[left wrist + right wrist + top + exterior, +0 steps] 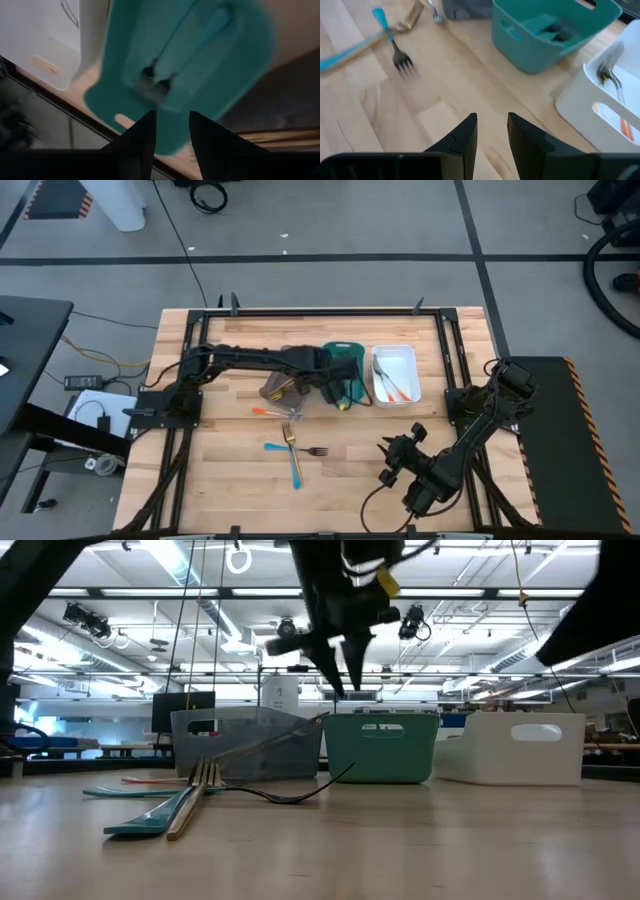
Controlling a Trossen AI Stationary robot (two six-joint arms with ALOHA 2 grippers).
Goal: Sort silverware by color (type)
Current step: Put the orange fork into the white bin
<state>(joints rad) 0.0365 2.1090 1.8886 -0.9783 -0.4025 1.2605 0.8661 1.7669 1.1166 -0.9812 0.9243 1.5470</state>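
Observation:
My left gripper (338,380) hangs open over the teal tray (352,352), above its rim in the low view (340,675). Nothing is between its fingers (172,117). Blue-handled pieces (200,45) lie in that tray. Orange-handled pieces (393,385) lie in the white tray (408,355), and gold ones (283,387) in the grey-brown tray (272,392). On the table lie an orange-handled piece (268,412), a gold fork (290,435), a dark blue-handled fork (305,451) and another blue-handled piece (295,470). My right gripper (388,455) waits open near the table's near right.
The three trays stand side by side at the table's middle far part. Bare wood lies under my right gripper (492,117), between the loose pieces and the trays. A black frame (320,311) runs around the table's edges.

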